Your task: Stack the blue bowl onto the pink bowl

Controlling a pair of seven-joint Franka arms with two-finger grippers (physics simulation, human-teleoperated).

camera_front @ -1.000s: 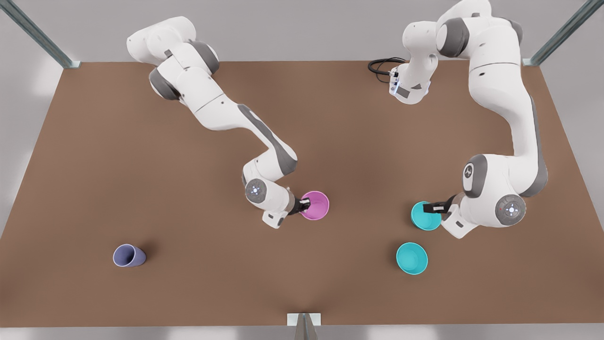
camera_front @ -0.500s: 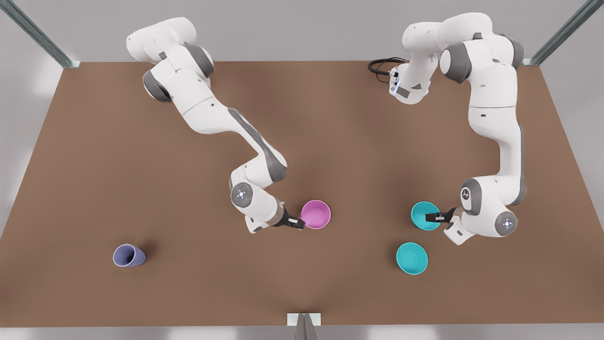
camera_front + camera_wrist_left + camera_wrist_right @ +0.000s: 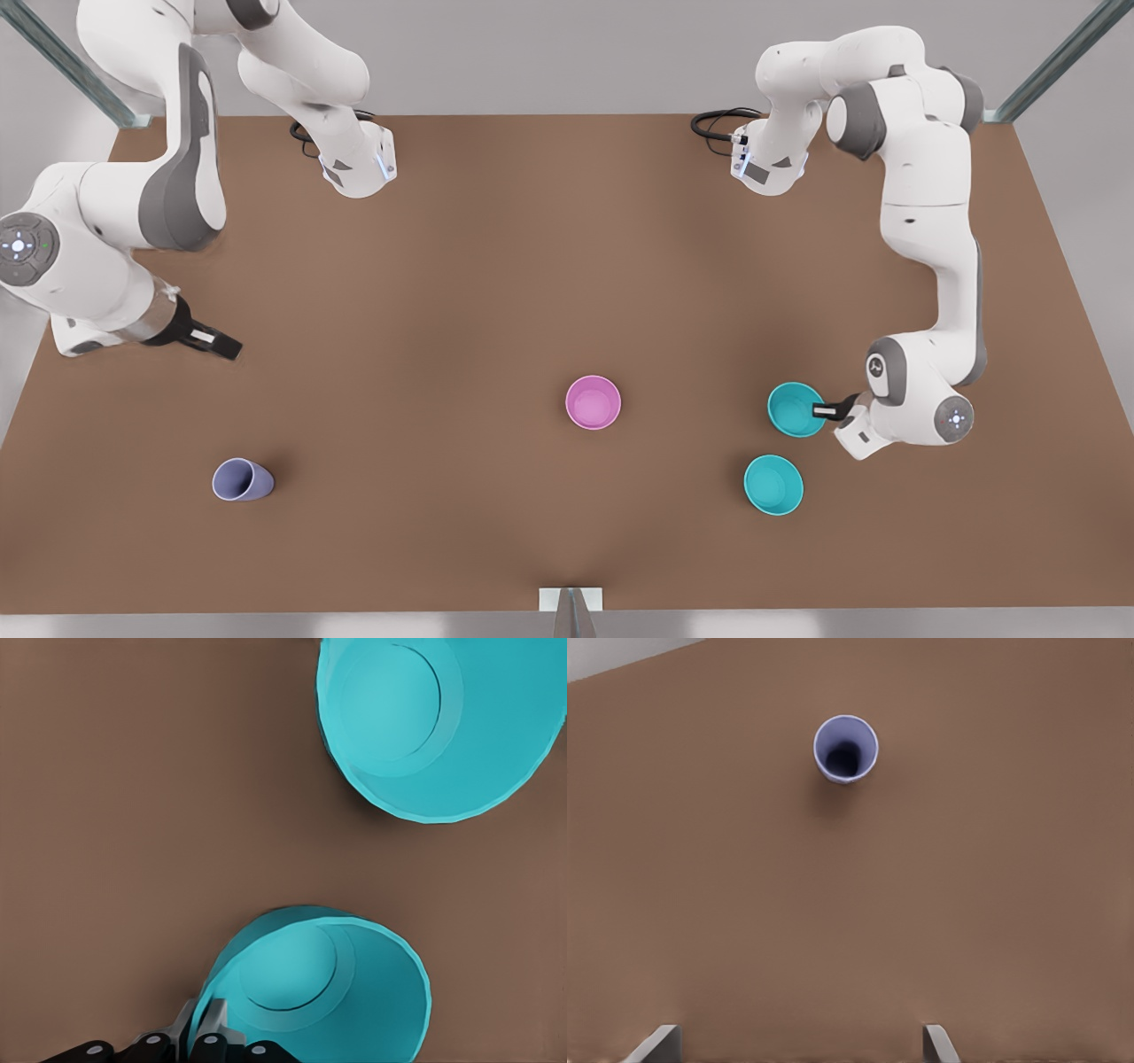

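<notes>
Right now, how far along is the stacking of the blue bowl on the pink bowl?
Nothing is stacked. The left gripper pinches the rim of the blue bowl, which sits on the table. The right gripper is open, waiting far from the pink bowl. Lifting, carrying and placing remain.

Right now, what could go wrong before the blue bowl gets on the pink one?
1. The left gripper pinches only the rim of the blue bowl, so the bowl may tilt or slip when lifted.
2. The second blue bowl sits close by and could get bumped.
3. The pink bowl stands free, with the right gripper far off, so a crooked drop could shove it.
</notes>
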